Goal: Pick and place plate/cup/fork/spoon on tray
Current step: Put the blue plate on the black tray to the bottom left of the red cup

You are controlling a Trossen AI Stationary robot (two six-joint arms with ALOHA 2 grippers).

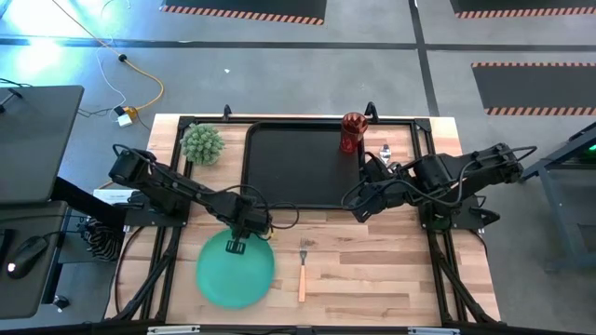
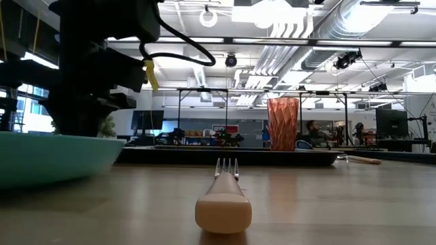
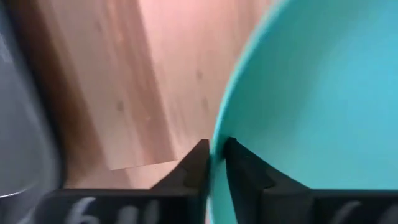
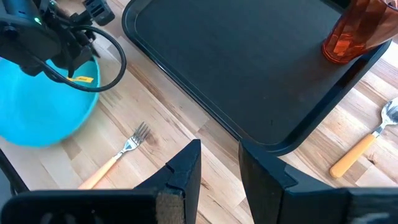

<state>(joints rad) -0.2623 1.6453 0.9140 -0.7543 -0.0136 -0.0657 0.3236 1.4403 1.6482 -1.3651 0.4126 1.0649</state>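
Observation:
The turquoise plate [image 1: 235, 268] lies on the wooden table near its front left. My left gripper [image 1: 237, 244] is shut on the plate's far rim. The fork [image 1: 303, 270] lies flat on the table right of the plate, tines toward the black tray [image 1: 298, 163]. The dark-red cup [image 1: 352, 132] stands upright in the tray's far right corner. The spoon [image 1: 385, 152] lies on the table just right of the tray. My right gripper [image 1: 357, 207] is open and empty above the tray's near right corner. My left gripper pinches the plate's far rim [image 3: 217, 146] between its two fingers, one finger [image 3: 245, 165] inside the plate and one [image 3: 193, 165] outside. The fingers come from above, pointing almost straight down. Whether the plate is lifted off the table, I cannot tell.
A green spiky plant ball [image 1: 202, 144] sits left of the tray at the table's far left. Bare wood lies between the plate, the fork and the tray's near rim [image 4: 205, 115]. A black metal frame runs along the table's edges.

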